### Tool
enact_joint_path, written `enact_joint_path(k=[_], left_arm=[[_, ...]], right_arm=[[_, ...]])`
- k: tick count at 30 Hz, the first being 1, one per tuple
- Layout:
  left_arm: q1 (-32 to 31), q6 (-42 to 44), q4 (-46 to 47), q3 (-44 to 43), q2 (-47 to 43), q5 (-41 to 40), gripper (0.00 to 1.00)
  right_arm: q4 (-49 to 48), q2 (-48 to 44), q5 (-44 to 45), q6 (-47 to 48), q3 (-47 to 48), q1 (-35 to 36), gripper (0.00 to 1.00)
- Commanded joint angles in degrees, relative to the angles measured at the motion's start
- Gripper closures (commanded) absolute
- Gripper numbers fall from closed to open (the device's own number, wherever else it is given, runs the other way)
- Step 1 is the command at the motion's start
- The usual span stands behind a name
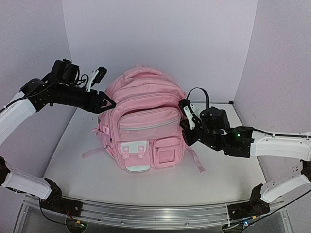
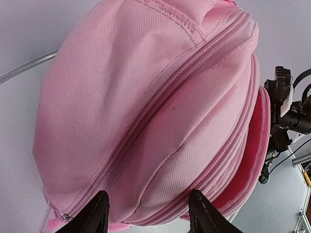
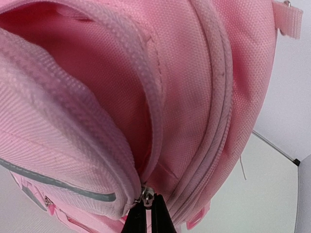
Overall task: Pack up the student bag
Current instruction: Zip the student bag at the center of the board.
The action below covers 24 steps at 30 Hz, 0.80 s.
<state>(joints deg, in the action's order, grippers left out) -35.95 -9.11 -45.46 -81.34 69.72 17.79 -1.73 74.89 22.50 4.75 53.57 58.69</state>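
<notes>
The student bag (image 1: 143, 124), a large light-pink backpack, stands upright in the middle of the table. A front compartment gapes open along its zip, with the pink lining showing in the right wrist view (image 3: 97, 73). My right gripper (image 1: 185, 112) is at the bag's right side, shut on the metal zipper pull (image 3: 147, 195) at the low end of that open zip. My left gripper (image 1: 108, 103) is open at the bag's upper left side, its fingers (image 2: 99, 213) spread over the fabric (image 2: 146, 111) without holding it.
White walls enclose the table (image 1: 77, 165) at the back and sides. A loose shoulder strap (image 1: 95, 153) lies left of the bag and another (image 1: 196, 162) lies to its right. The metal rail (image 1: 146, 211) runs along the near edge.
</notes>
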Motion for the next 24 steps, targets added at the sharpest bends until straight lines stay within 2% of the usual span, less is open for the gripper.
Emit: enact_joint_path(k=[1,10,18,24], left_arm=[[0.1,-0.2,1.6,-0.2,0.9,2.3,0.47],[0.1,-0.5,2.5,0.0,1.8,4.0,0.55],[0.0,-0.7,4.1,0.1,2.6,5.3,0.68],[0.0,-0.6,4.8,0.2,2.7,5.9,0.77]], right_arm=[[-1.8,-1.7,5.0,2.8,6.1,1.1,1.00],[1.4,-1.2,10.6,8.8,12.2,2.1,1.00],[4.6,2.5,18.7,18.1,18.1,5.3,1.00],[4.6,3.8,17.3,23.0,21.2,6.3,1.00]])
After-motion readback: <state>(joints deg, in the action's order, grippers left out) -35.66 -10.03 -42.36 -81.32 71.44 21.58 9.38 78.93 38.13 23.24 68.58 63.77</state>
